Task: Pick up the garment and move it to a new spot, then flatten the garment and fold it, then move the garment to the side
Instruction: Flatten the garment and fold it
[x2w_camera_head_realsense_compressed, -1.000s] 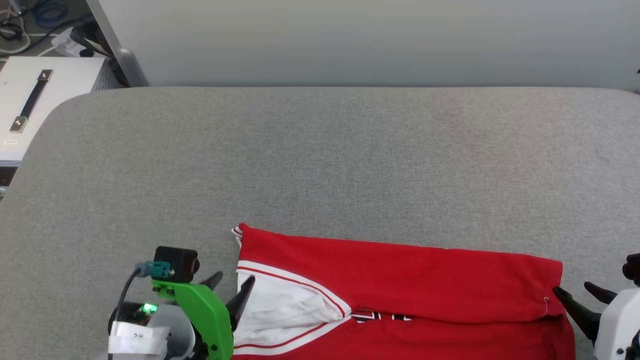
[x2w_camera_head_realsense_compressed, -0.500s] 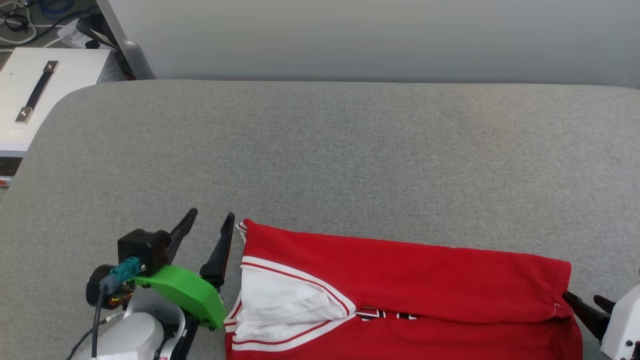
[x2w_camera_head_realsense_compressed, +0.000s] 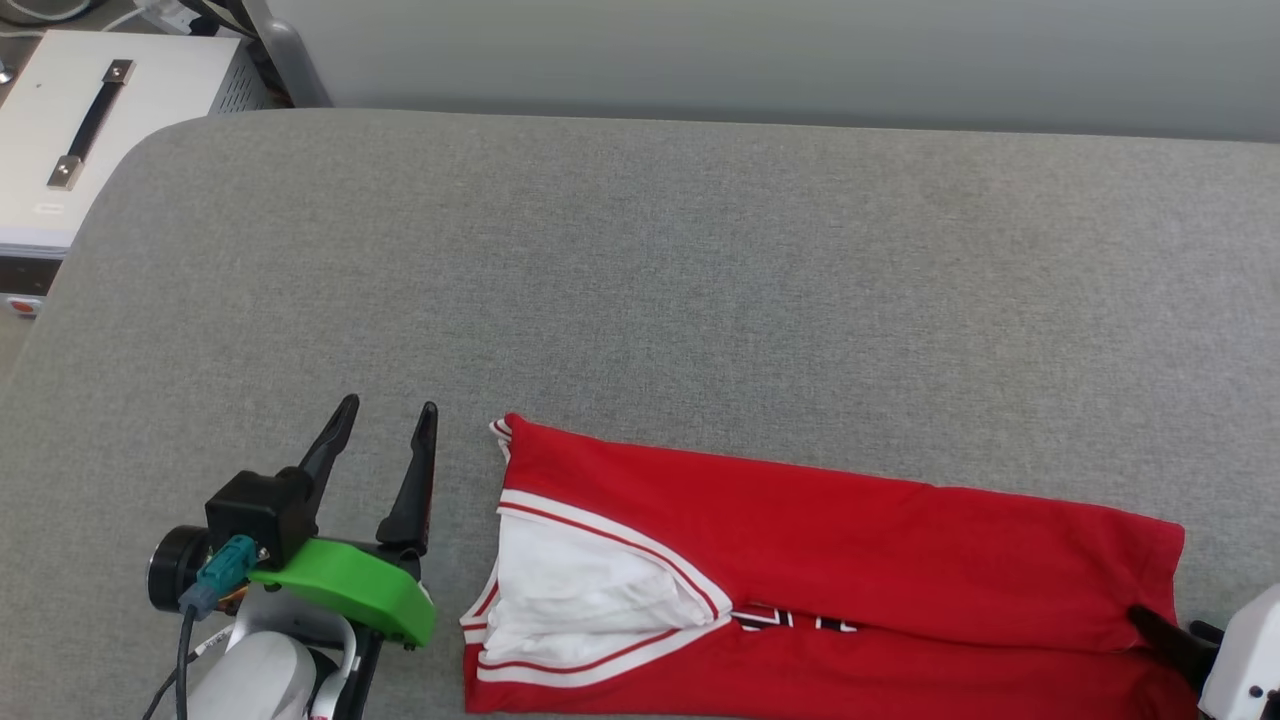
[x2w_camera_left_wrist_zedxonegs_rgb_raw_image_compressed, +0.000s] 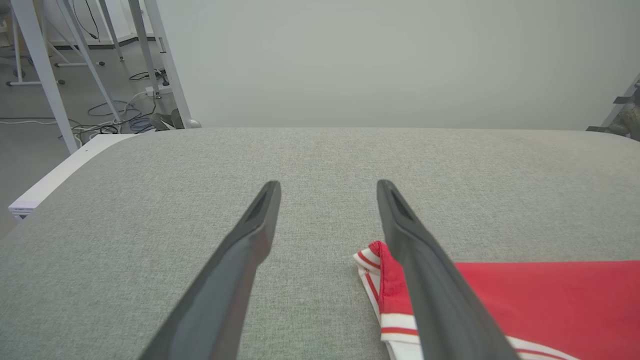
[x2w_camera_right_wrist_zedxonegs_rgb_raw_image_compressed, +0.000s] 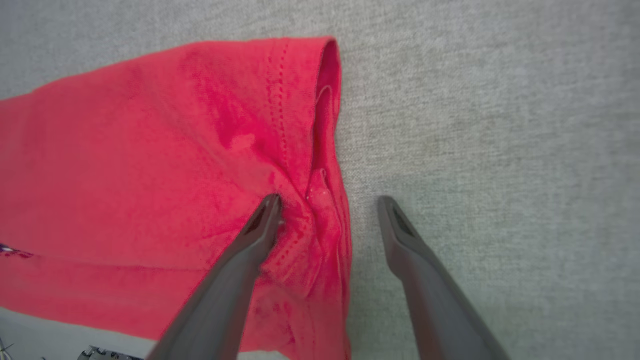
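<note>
Shirt, lying part-folded at the table's six o'clock; folding seemingly proceeding. Left gripper gaping empty at its nine o'clock; right gripper gaping astride the three o'clock hem, probably needing closing next.

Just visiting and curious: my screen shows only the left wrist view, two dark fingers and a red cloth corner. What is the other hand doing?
Observer: The right hand is open at the garment's opposite end, one finger on the red fabric, the other over the grey surface.
Operator: Is the cloth all red?
Observer: No. The head view shows black lettering half hidden under a fold, next to a white sleeve.
Operator: Is my hand touching it?
Observer: Seen from the head, the left hand is open beside the garment, with a gap between.
</note>
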